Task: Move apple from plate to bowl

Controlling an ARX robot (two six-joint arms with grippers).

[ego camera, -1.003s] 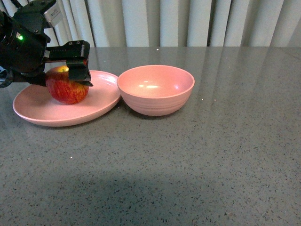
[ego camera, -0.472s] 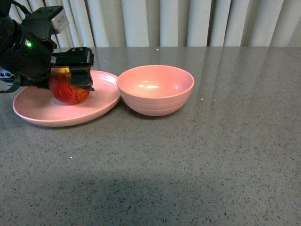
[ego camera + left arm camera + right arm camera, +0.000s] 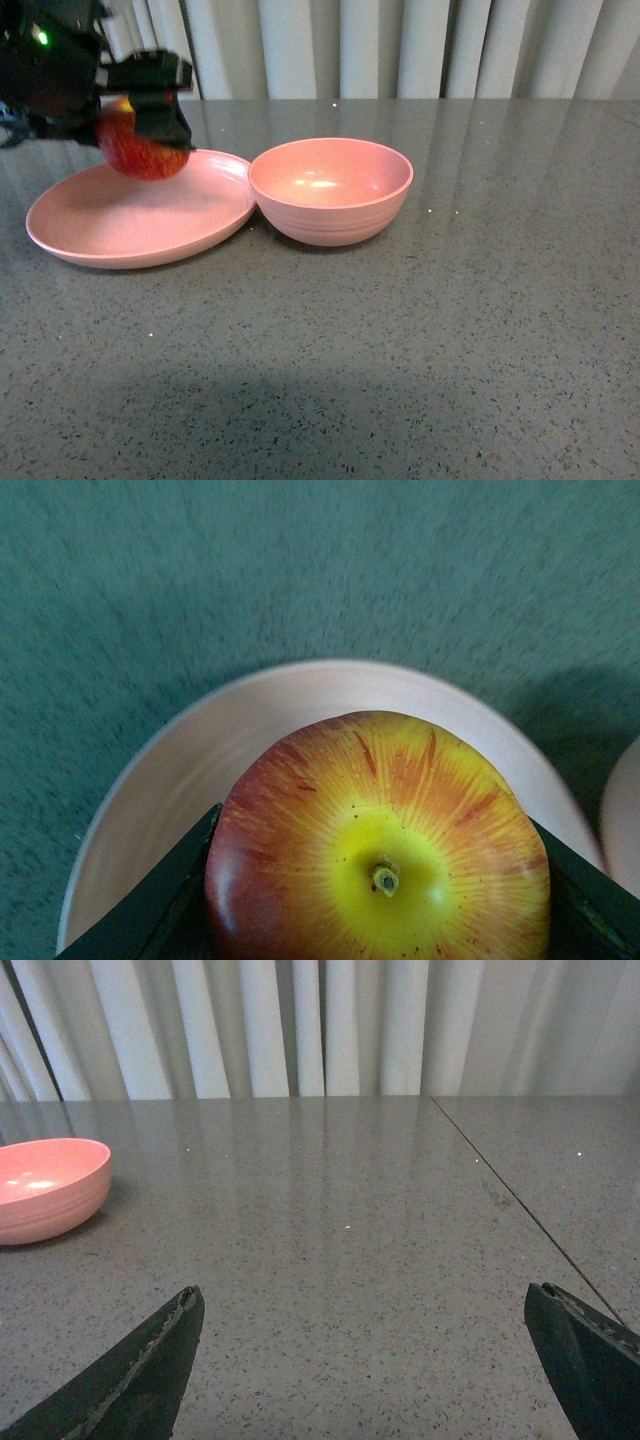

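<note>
red apple (image 3: 140, 150) w/ yellow streaks, held in the air over the middle of the pink plate (image 3: 90, 245). it looks clear of the plate surface, w/ bare pink showing below it in the front view. left gripper (image 3: 140, 135) is clamped on the apple, one dark finger (image 3: 160, 115) across its front side, the other hidden behind. black arm body w/ a green light sits at the top left corner of the front view.

left wrist view: apple (image 3: 380, 840) seen from above, yellow patch round a short stem, fills the lower middle. dark fingers (image 3: 150, 910) press both its sides. plate (image 3: 200, 740) lies beneath it, and a sliver of the bowl (image 3: 625, 810) shows at the edge.

the deep pink bowl (image 3: 330, 215) w/ faint ridges stands just right of the plate, rims abt touching; inside is bare.

both sit on a grey speckled table (image 3: 450, 330). pale pleated curtain (image 3: 400, 45) runs along the back.

right wrist view: right gripper (image 3: 360, 1370) spread wide, holding nothing, above bare table well to the right of the bowl (image 3: 45, 1205). a thin seam (image 3: 520, 1200) crosses the tabletop.
</note>
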